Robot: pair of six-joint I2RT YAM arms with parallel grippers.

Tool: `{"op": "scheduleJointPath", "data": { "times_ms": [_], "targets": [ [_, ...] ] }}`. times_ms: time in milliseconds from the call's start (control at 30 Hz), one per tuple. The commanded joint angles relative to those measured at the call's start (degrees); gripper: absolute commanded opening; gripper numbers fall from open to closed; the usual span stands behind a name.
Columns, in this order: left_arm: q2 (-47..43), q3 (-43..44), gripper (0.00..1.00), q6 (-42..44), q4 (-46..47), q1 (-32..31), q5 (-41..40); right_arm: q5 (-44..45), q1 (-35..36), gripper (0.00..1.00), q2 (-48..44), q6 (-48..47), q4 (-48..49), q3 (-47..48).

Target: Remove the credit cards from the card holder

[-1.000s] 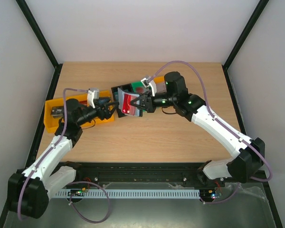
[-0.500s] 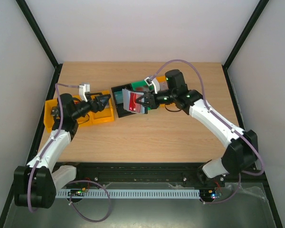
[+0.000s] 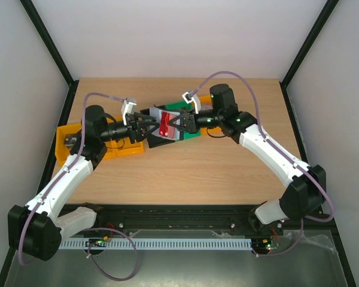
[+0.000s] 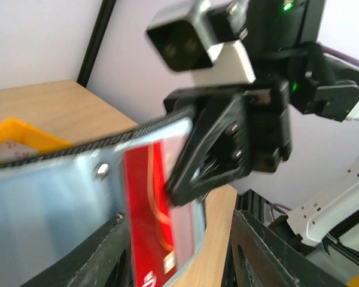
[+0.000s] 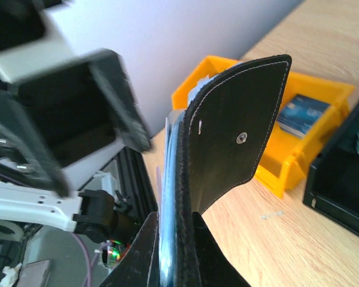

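My right gripper (image 3: pixel 176 124) is shut on the black card holder (image 3: pixel 167 128) and holds it open above the table, edge-on between its fingers in the right wrist view (image 5: pixel 175 251), with the black outer flap (image 5: pixel 236 134) standing up. A red credit card (image 3: pixel 164 123) with pale markings sits in the blue-grey inner pocket (image 4: pixel 48 197). In the left wrist view the red card (image 4: pixel 145 203) is partly covered by a right fingertip (image 4: pixel 194 179). My left gripper (image 3: pixel 149 127) is open, its fingers (image 4: pixel 105 257) just in front of the card's lower end (image 4: pixel 185 266). I cannot tell whether they touch it.
A yellow bin (image 3: pixel 69 146) lies at the left and holds a blue card-like piece (image 5: pixel 299 113). A black bin (image 3: pixel 151 113) and a green bin (image 3: pixel 191 133) lie under and behind the holder. The black bin's wall also shows in the right wrist view (image 5: pixel 341 197).
My left arm swung from over the yellow bin to the right, up to the held holder. The right gripper kept the holder and shifted it slightly back.
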Motion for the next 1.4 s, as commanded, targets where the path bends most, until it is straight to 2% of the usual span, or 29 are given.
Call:
{"op": "scheduleJointPath", "data": {
  "times_ms": [0, 133, 267, 367, 467, 533, 600, 667, 800, 967, 1100, 1367],
  "targets": [
    [-1.38, -0.41, 0.48, 1.03, -3.5, -1.41, 3.21, -4.95, 0.46, 0.02, -5.67, 4.56, 10.39, -1.9],
    [-1.98, -0.6, 0.45, 1.26, -2.9, -3.03, 2.57, -4.97, 1.58, 0.02, -7.78, 6.77, 14.48, -3.27],
    [-1.89, -0.5, 0.35, 2.25, -2.04, -4.5, 2.61, -3.34, 2.8, 0.01, -7.99, 6.55, 14.17, -2.84],
    [-1.94, -0.38, 0.23, 2.69, -1.96, -4.7, 2.73, -3.37, 3.2, 0.02, -7.83, 6.1, 14.09, -2.81],
    [-2.02, -0.56, 0.03, 2.53, -0.34, -5.08, 4.52, -3.08, 3.26, 0.02, -7.61, 5.1, 13.11, -2.42],
    [-2.28, -0.44, 0.02, 2.69, -0.65, -4.94, 5.63, -3.1, 3.13, 0.02, -7.76, 3.28, 10.99, -2.05],
    [-2.55, -0.44, 0.02, 1.79, -0.67, -4.47, 5.82, -3.79, 2.41, 0.08, -7.99, 1.86, 9.93, -2.41],
    [-2.64, -1.66, 0.02, -1.16, 2.03, -3.44, 5.47, -4.59, 1.11, 0.14, -8.16, 2.01, 10.46, -4.05],
    [-2.7, -3.89, 0.02, -6.1, 7.25, -1.46, 4.04, -7.21, -0.32, 0.17, -7.25, 3.1, 11.66, -5.51],
    [-2.64, -4.23, 0.02, -6.35, 7.07, 0.83, 5.47, -8.85, -2.35, 0.15, -6.74, 2.78, 12.11, -6.17],
    [-2.93, -5.22, 0.02, -5.36, 7.29, 2.54, 6.18, -10.31, -3.72, 0.02, -5.96, 2.71, 12.18, -6.19],
    [-2.3, -5.57, 0.02, -6.42, 7.44, 5.42, 7.17, -12.18, -6.33, 0.02, -5.4, 1.66, 12.1, -5.8]
  ]
}}
